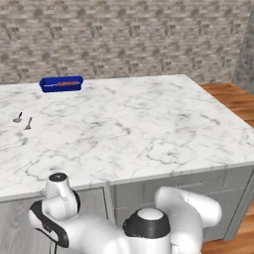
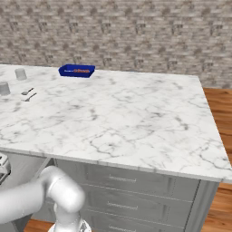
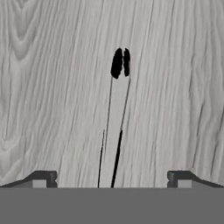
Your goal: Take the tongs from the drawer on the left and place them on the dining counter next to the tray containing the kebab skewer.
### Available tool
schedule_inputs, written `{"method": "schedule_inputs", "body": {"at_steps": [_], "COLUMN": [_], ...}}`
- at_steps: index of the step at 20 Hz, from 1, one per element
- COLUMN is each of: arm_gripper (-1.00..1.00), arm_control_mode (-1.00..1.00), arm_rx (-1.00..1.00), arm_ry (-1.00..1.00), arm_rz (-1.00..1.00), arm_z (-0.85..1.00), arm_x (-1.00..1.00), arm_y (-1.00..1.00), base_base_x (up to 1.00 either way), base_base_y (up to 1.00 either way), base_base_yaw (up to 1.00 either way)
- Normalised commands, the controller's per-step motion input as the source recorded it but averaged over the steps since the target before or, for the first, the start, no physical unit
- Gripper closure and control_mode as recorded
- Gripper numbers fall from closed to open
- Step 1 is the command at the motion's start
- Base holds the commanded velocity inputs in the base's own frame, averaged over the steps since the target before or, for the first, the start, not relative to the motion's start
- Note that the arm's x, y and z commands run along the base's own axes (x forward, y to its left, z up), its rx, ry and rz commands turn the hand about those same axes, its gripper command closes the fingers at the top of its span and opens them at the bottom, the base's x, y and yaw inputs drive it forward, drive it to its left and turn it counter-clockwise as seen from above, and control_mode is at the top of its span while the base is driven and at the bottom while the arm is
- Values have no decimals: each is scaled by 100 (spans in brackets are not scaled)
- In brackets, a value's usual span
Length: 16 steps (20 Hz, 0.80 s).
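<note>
The claw (image 3: pixel 112 177) stands wide open and holds nothing; in the hand view its two dark fingertips (image 3: pixel 43 178) rise at about 7 and 5 o'clock, well apart, touching nothing. Between them, running up toward 12 o'clock, lie the tongs (image 3: pixel 114 131) on the pale wood-grain floor of the drawer (image 3: pixel 48 96), their black ends (image 3: pixel 120 62) farthest from the claw.

The tongs look slim, stiff and light, of smooth metal that could slip or roll under a loose pinch. The two arms lie close together, so closing across both near the middle of their length seems the safest hold.

Up on the dining counter (image 1: pixel 129 124), the blue tray (image 1: pixel 61 84) with the kebab skewer (image 1: pixel 63 83) sits at about 10 o'clock in the left base view, and two small spoons (image 1: pixel 23 120) lie at 9 o'clock.
</note>
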Motion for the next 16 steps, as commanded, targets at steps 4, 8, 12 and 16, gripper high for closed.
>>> {"method": "schedule_inputs", "body": {"at_steps": [4,8,12,16], "arm_gripper": [-100,-100,-100,-100], "arm_control_mode": [-100,-100,-100,-100], "arm_rx": [0,-4,-8,-1], "arm_ry": [0,-1,-4,-2], "arm_rz": [0,3,3,3], "arm_z": [-28,-39,-34,-21], "arm_x": [-2,-27,-26,0], "arm_y": [9,1,-8,10], "base_base_x": [0,0,0,0], "base_base_y": [0,0,0,0], "base_base_yaw": [0,0,0,0]}}
